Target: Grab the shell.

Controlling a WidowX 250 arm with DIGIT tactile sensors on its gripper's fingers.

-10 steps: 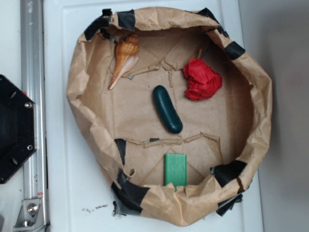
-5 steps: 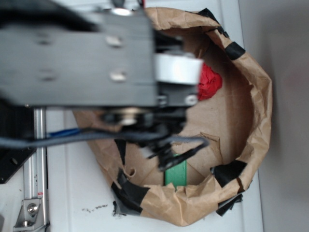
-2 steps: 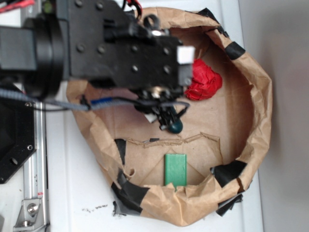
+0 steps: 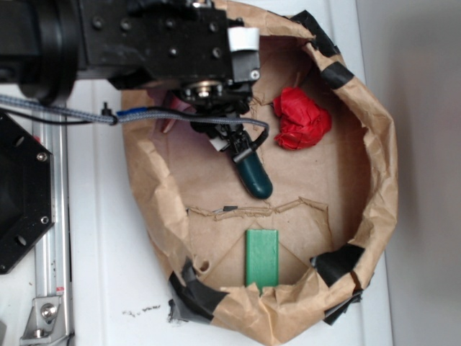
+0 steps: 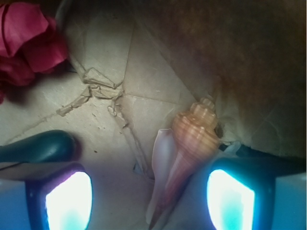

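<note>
- Brown crumpled paper formed the basket (image 4: pixel 382 173) in the exterior view, its rim patched with black tape (image 4: pixel 338 261).
- Over the basket's upper left hung the black arm (image 4: pixel 137 40), and the gripper showed below it, its black fingers reaching down beside the pickle's upper end.
- Only a pinkish sliver of the shell (image 4: pixel 170 124) peeked out under the arm, by the left wall.
- Centre floor lay the dark green pickle (image 4: pixel 252 176), the red paper wad (image 4: pixel 301 120) up and to its right, the green block (image 4: pixel 261 257) near the bottom rim.
- Down at the wrist camera, the gripper (image 5: pixel 149 199) stood spread wide, one pale pad (image 5: pixel 68 201) at each lower corner.
- Between those pads sat the shell (image 5: pixel 188 151), nearer the right one, spire up against the paper wall, gripped by nothing.
- Left of it showed the pickle (image 5: pixel 38 146), and the red wad (image 5: pixel 29 40) sat in the top corner.
</note>
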